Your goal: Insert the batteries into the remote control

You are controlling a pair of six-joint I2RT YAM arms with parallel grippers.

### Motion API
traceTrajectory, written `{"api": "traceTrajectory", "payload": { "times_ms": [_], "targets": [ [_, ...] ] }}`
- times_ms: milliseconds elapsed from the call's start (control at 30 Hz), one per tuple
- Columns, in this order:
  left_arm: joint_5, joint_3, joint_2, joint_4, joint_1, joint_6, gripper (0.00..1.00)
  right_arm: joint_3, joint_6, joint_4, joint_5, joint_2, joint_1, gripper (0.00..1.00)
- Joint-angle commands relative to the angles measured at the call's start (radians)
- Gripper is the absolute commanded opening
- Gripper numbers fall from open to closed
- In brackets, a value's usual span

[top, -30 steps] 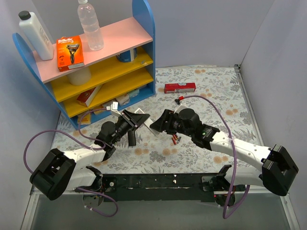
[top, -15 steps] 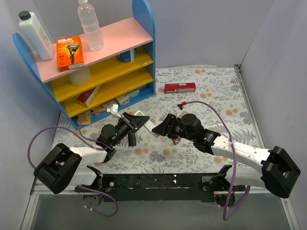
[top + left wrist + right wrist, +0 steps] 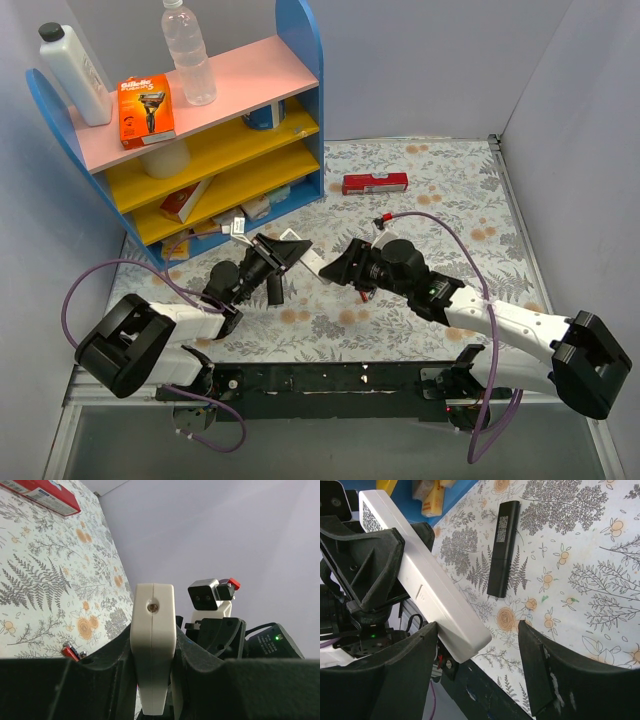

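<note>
My left gripper [image 3: 283, 252] is shut on a long white remote [image 3: 152, 645] and holds it edge-up above the table. The remote's free end reaches between the fingers of my right gripper [image 3: 477, 630], which is open; that end lies close to its left finger [image 3: 415, 665] and well clear of the other finger. The white remote also shows in the right wrist view [image 3: 420, 580], and in the top view [image 3: 300, 252] between the two grippers. A few small batteries, one red-tipped [image 3: 70, 652], lie on the table under the right arm [image 3: 370, 291].
A black remote [image 3: 502, 547] lies flat on the floral cloth below the grippers [image 3: 274, 288]. A red box [image 3: 375, 183] lies farther back. A blue shelf unit [image 3: 200, 130] with bottles and boxes stands at the back left. Walls close in on both sides.
My right gripper has shifted a little right and down, staying open around the white remote's end. My left gripper has barely moved and still holds the remote.
</note>
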Motion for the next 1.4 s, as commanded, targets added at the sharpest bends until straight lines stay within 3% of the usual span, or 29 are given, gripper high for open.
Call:
{"api": "traceTrajectory", "payload": {
  "times_ms": [0,700,867,1000,1367],
  "targets": [
    [0.014,-0.017,-0.011,0.166,0.002,-0.035,0.00,0.064,-0.082,-0.045,0.029,0.005,-0.007,0.74],
    [0.067,0.002,-0.049,0.104,-0.001,-0.019,0.00,0.170,-0.054,0.044,-0.034,0.104,-0.032,0.73],
    [0.065,0.009,-0.049,0.115,-0.001,-0.031,0.00,0.138,-0.014,-0.002,-0.008,0.107,-0.033,0.68],
    [0.063,0.016,-0.043,0.146,-0.001,-0.038,0.00,0.104,0.003,-0.041,-0.006,0.088,-0.035,0.57],
    [0.090,0.042,-0.015,0.212,-0.001,-0.035,0.00,0.104,0.003,-0.245,-0.014,0.113,-0.035,0.55]
  ]
}}
